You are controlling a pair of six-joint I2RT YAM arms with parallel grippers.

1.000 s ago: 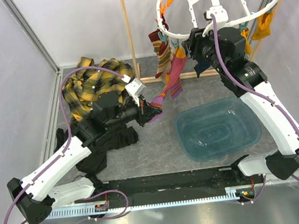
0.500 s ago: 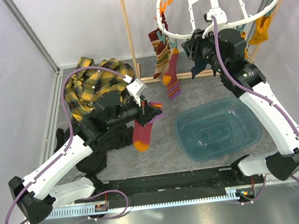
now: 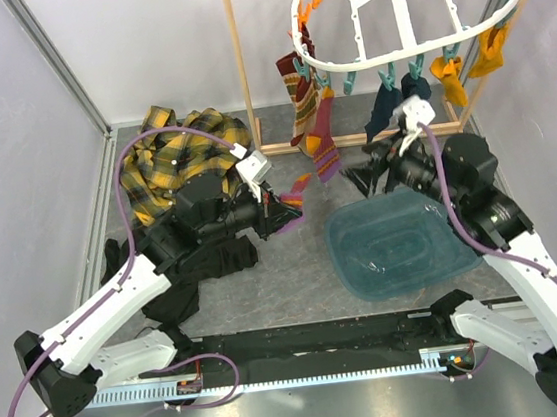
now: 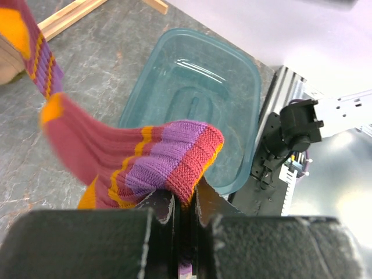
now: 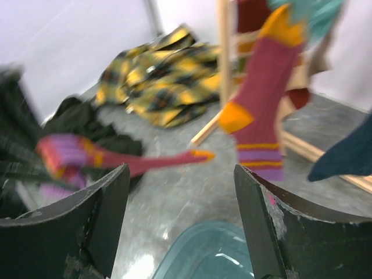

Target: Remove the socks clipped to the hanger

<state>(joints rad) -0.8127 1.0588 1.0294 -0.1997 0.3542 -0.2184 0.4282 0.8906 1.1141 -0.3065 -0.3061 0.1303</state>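
Checking in from the remote desk. My left gripper [image 4: 185,200] is clamped tight on the striped sock [image 4: 145,160]. The jaws are squeezed almost together, with only the cuff pinched between them. The sock sticks out ahead of the jaws, long axis roughly level, and its toe points away from the fingertips toward the hanger [image 3: 402,8]. It's held clear of the floor and isn't clipped to anything.

Looks-wise it's ribbed knit, with a cuff banded in red, purple and orange, a maroon body, an orange heel patch and an orange toe. The toe end is a bit motion-blurred in the left wrist view.

Just past that toe, one more maroon sock [image 3: 323,138] in the same pattern dangles from a clip, toe up, long axis vertical. The clear teal tub [image 3: 334,232] sits below and ahead of the left jaws.

The right gripper [image 5: 180,174] is spread wide with nothing between the fingers. Through the gap I see the held sock lying crosswise. The hanging maroon one is up above the jaws. A navy sock [image 3: 385,106] hangs off to the right side of those jaws, and mustard socks [image 3: 448,76] hang further along the ring. The right wrist view is blurry, so I can't make out finer detail there.
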